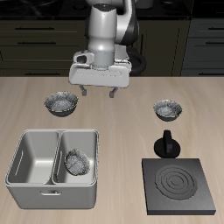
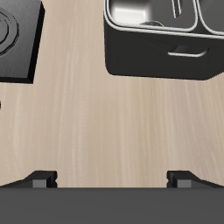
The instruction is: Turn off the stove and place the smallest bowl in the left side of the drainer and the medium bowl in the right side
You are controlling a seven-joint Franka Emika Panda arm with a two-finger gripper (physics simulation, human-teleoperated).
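The two-finger gripper (image 1: pixel 99 93) hangs above the light wooden counter (image 1: pixel 122 122), its fingers spread wide and holding nothing, just back of the light grey rectangular metal drainer (image 1: pixel 52 166) that sits at the counter's front. In the drainer's compartment nearer the stove lies a small glittery silver metal bowl (image 1: pixel 77 162), forward of and below the gripper. A wider glittery grey bowl (image 1: pixel 61 104) sits on the counter just beside the gripper. Another glittery bowl with a bluish sheen (image 1: pixel 168 109) rests well apart, behind the flat black square stove (image 1: pixel 178 185) whose coil rings look dark. The stove's black knob (image 1: pixel 167 144) stands between that bowl and the hotplate.
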